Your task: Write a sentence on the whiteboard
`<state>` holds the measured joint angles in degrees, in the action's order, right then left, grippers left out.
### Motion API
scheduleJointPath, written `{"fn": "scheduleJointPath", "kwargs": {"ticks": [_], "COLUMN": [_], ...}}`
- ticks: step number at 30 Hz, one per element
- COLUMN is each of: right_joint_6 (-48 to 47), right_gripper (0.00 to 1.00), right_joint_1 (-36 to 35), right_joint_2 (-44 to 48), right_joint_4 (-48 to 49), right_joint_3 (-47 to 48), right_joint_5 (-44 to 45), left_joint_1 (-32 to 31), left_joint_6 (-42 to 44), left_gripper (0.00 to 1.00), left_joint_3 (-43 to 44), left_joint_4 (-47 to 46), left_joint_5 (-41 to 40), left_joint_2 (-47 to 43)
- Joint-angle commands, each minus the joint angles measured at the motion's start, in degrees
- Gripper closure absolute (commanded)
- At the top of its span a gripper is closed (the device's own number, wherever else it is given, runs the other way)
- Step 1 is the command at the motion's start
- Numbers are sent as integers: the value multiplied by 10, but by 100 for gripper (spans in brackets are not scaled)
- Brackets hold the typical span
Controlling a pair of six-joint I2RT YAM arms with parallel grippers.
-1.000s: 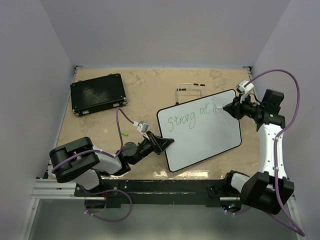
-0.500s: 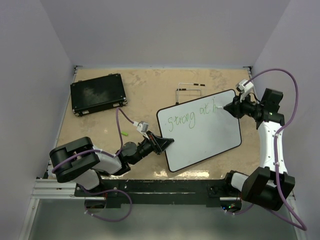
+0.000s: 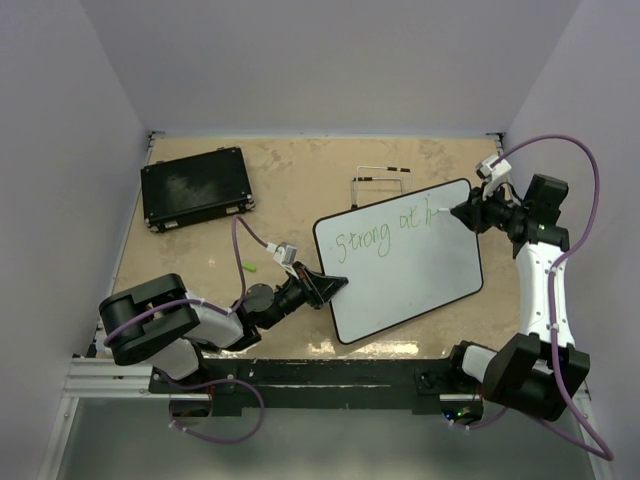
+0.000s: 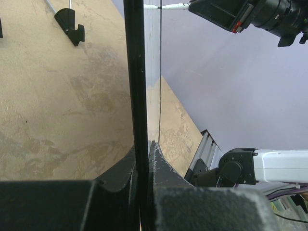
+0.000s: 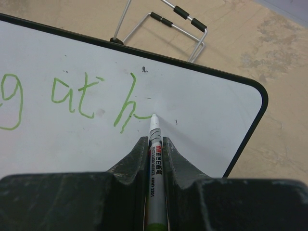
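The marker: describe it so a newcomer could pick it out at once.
Find the big whiteboard on the tan table and follow its green writing rightward to the last letter. There the right claw is shut on a slim white marker, tip at the "h". Unlike the bent wire stand beyond the rim, it is straight with printed lettering.

Left arm [image 3: 200,320]: low, stretched forward and to the right from its base.
Left gripper [image 3: 322,287]: fingers [image 4: 166,171] clamped on the whiteboard [image 3: 410,275] rim.
Right arm [image 3: 540,290]: upright from its base, forearm turned left.
Right gripper [image 3: 465,214]: fingers [image 5: 132,161] pinched tight on a marker [image 5: 156,149].
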<state>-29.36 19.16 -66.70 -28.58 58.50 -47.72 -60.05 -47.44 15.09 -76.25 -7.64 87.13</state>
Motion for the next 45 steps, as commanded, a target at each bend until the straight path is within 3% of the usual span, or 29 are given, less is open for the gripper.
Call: {"fn": "scheduleJointPath", "kwargs": {"ticks": [1, 10, 26, 34, 45], "right_joint_6": [12, 4, -80, -38, -25], "right_gripper": [100, 100, 100, 100, 100], "right_joint_1": [1, 1, 1, 2, 2], "right_joint_2": [-9, 0, 1, 19, 30], "right_joint_4": [23, 17, -83, -42, -33], "right_joint_3": [23, 21, 20, 12, 32], "right_joint_5": [-25, -54, -33, 21, 3], "left_joint_1": [0, 0, 0, -1, 0], "left_joint_6": [76, 76, 77, 77, 76], "left_gripper": [100, 100, 100, 100, 100], "left_joint_3": [-9, -9, -13, -15, -16], "left_joint_4": [-30, -30, -29, -29, -29], "left_joint_5": [15, 14, 10, 11, 11], "left_joint_2": [10, 9, 2, 1, 1]}}
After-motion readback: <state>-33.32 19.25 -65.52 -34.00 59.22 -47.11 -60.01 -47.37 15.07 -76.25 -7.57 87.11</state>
